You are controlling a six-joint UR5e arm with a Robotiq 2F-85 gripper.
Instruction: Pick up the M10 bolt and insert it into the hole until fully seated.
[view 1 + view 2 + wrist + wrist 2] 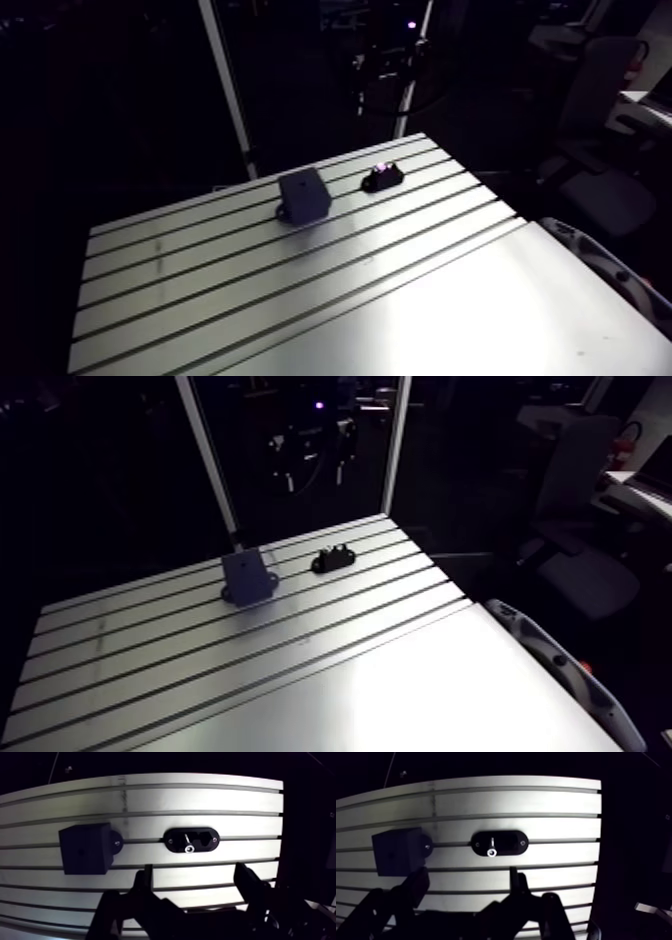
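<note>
The gripper hangs wide open, gripping nothing, with the bolt in its black holder just ahead.

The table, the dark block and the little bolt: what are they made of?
Table: bare metal, likely aluminium, pale brushed sheen. Block: matte dark grey, no glints, probably plastic. Bolt: bright glint on its head suggests metal; too small to say more.

The table was pale silver, striped with dark parallel slots. Ahead of the black tool lay a black oval holder – a bright silvery bolt gleamed in it. Beside the holder, a block showed one plain dark slate-blue.
</note>
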